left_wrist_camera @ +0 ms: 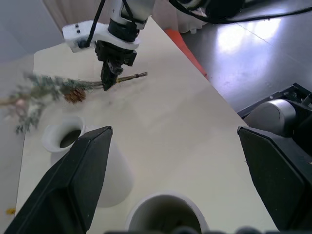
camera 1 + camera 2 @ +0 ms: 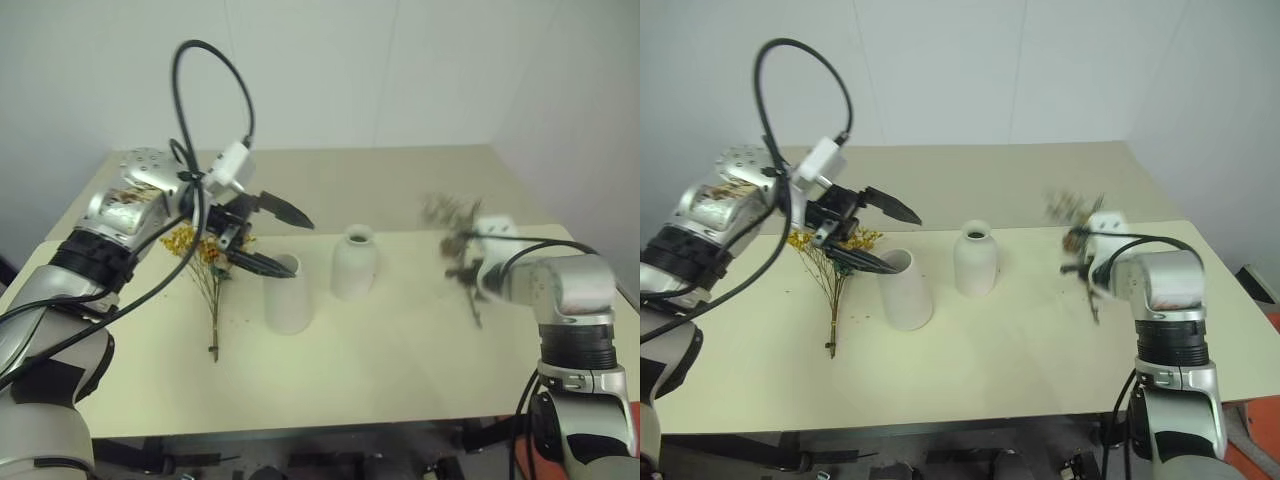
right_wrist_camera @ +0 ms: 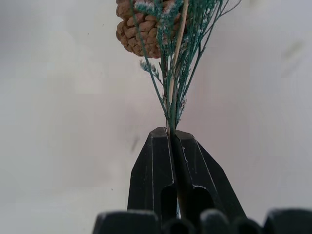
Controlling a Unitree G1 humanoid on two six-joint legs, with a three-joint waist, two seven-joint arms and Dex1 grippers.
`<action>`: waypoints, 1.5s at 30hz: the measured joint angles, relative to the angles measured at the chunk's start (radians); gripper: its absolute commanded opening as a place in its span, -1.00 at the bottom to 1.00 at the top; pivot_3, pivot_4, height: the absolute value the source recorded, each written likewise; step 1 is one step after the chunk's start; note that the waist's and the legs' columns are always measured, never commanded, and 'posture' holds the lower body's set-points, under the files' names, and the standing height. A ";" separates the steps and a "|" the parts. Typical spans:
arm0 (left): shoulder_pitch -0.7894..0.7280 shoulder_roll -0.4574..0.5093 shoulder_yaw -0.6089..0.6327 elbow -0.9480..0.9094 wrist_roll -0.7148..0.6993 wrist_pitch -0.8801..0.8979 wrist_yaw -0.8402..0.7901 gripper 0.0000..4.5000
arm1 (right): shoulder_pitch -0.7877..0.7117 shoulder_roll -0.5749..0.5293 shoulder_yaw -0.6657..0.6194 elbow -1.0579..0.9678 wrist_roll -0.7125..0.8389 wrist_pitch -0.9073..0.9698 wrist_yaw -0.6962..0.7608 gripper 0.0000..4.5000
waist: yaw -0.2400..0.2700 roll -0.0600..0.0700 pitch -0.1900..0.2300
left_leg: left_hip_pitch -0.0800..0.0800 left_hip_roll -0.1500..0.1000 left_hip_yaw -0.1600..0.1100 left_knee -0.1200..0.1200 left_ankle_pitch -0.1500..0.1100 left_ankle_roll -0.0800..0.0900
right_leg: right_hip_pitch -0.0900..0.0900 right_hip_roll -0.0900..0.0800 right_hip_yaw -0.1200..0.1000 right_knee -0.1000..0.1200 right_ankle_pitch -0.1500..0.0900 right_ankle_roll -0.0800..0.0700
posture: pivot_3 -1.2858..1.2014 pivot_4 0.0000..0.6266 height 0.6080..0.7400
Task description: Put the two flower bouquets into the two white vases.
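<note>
The yellow-orange flower bouquet [image 2: 204, 256] lies flat on the table, stem toward the front, left of the cone-shaped white vase [image 2: 286, 293]. My left gripper [image 2: 283, 239] hovers open above that bouquet, its fingertips at the cone vase's rim, nothing between them. The bottle-shaped white vase [image 2: 353, 263] stands just right of the cone. Further right, my right gripper [image 2: 466, 262] is shut on the stems of the grey-green bouquet [image 2: 449, 214], lifted off the table. The right wrist view shows the fingers [image 3: 156, 165] pinched on the thin green stems below a pine cone [image 3: 139, 29].
The cream table [image 2: 400, 350] ends close behind my right arm at its right edge. A white wall runs behind the table's far edge. In the left wrist view, dark floor [image 1: 253, 53] lies beyond the table's edge.
</note>
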 measured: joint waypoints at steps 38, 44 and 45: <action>0.301 0.031 0.519 -0.183 0.279 0.360 0.029 1.00 | 0.113 0.581 0.121 -0.215 0.135 -0.991 0.023 -0.99 | -0.019 0.003 0.001 | 0.004 0.001 -0.002 0.001 0.000 0.000 | 0.002 0.001 -0.001 0.011 0.000 -0.001 | 0.03 -0.52 1.00; 0.317 0.031 0.541 -0.222 0.280 0.380 0.036 1.00 | 0.114 0.556 0.131 -0.085 0.104 -1.096 0.070 -0.99 | -0.019 0.003 0.001 | 0.004 0.000 -0.002 0.000 0.000 0.000 | 0.002 0.001 -0.001 0.011 0.000 -0.001 | 0.03 -0.52 1.00; 0.321 0.031 0.546 -0.231 0.280 0.385 0.039 1.00 | 0.114 0.546 0.133 -0.060 0.097 -1.118 0.083 -0.99 | -0.019 0.003 0.001 | 0.004 0.000 -0.002 0.000 0.000 0.000 | 0.002 0.001 -0.001 0.011 0.000 -0.001 | 0.03 -0.52 1.00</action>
